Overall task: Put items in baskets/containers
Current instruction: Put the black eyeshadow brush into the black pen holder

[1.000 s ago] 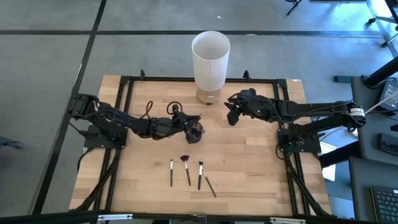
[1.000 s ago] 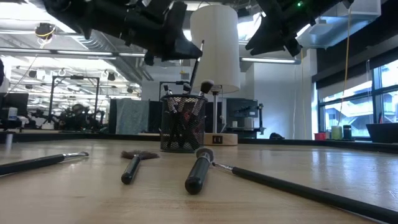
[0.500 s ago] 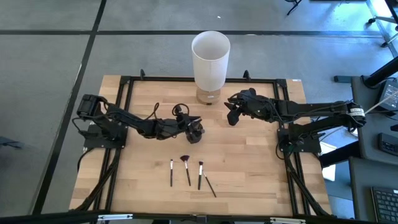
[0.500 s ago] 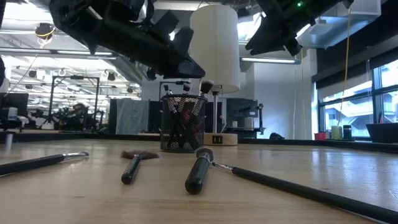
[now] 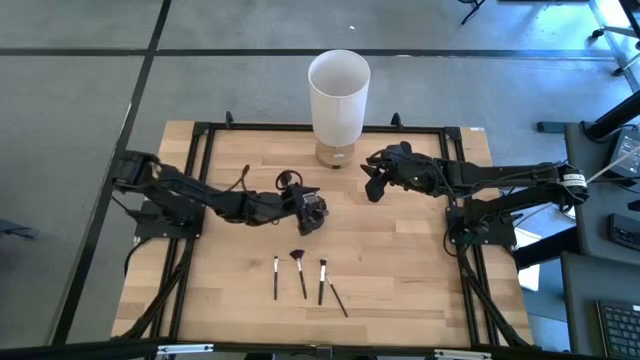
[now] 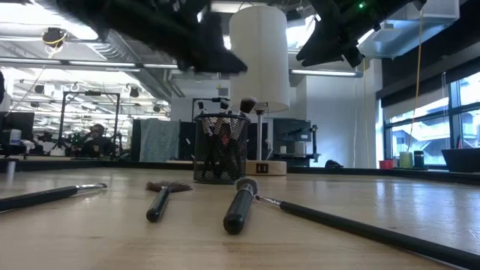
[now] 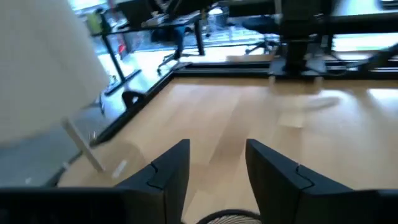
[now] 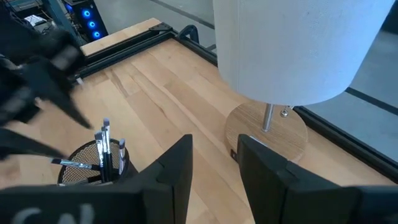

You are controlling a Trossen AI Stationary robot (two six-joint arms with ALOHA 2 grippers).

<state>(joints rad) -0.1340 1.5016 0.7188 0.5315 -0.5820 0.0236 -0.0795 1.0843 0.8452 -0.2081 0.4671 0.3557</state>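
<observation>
nearest the front edge of the table (image 5: 400, 260), four loose brushes (image 5: 300, 275) lying side by side — three handles and a fan-tipped one in the low view, the far right one running off frame. just behind them, the dark mesh cup (image 6: 221, 148) standing upright near mid-table, with several brushes inside, bristles up; exact count in the cup hard to make out. directly above the cup, left gripper (image 5: 312, 207) hovering, fingers (image 7: 171, 171) spread apart with bare wood between them, clasping nothing; only a sliver of the cup rim visible in the left wrist view, and the arm a dark blur in the low view. farther back and off to the right side, right gripper (image 5: 372, 186) poised above the table, fingers (image 8: 177, 165) parted and empty, well apart from the cup. at the far edge, one tall white cylinder (image 5: 339, 92) on a wooden base — top cut off in both wrist views.
</observation>
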